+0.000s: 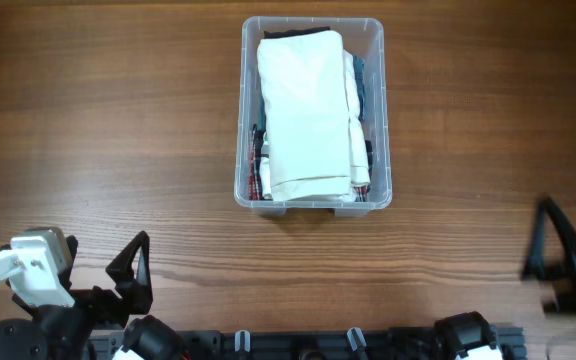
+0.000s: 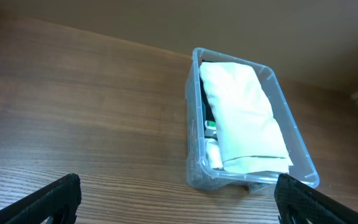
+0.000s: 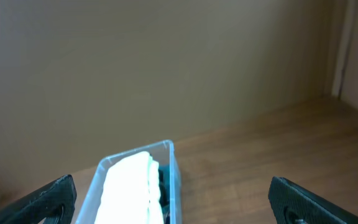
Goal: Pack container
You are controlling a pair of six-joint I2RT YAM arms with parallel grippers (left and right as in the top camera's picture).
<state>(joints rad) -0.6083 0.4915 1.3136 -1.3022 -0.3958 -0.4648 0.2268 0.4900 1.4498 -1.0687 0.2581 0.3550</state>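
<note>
The clear plastic container (image 1: 378, 110) stands at the table's back centre. It holds a folded white cloth (image 1: 303, 110) on top, with darker and plaid cloth along its sides. It also shows in the left wrist view (image 2: 300, 146) and the right wrist view (image 3: 169, 171). My left gripper (image 1: 133, 275) is open and empty at the front left, far from the container. My right gripper (image 1: 558, 255) is open and empty at the front right edge. In the left wrist view (image 2: 179, 202) and the right wrist view (image 3: 173, 199) the fingers stand wide apart with nothing between them.
The wooden table (image 1: 98, 130) spreads bare to both sides of the container. The arm bases (image 1: 298, 345) sit along the front edge. A plain wall (image 3: 166, 62) rises behind the table.
</note>
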